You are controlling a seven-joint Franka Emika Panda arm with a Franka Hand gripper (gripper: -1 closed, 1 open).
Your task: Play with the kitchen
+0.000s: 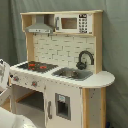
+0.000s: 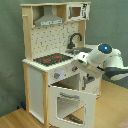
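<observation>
Here, kitchen (image 2: 52, 65) oven door (image 2: 67, 105) hanging open, arm (image 2: 102, 60) crowding sink (image 1: 72, 73); end effector state unclear; no legible writing.

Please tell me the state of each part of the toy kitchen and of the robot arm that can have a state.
Oven door: open, swung sideways.
Small cupboard door: shut.
Hob: nothing on it.
Faucet: upright, spout over the sink.
Sink: no water visible.
Robot arm: beside the counter, above the open oven door.
</observation>
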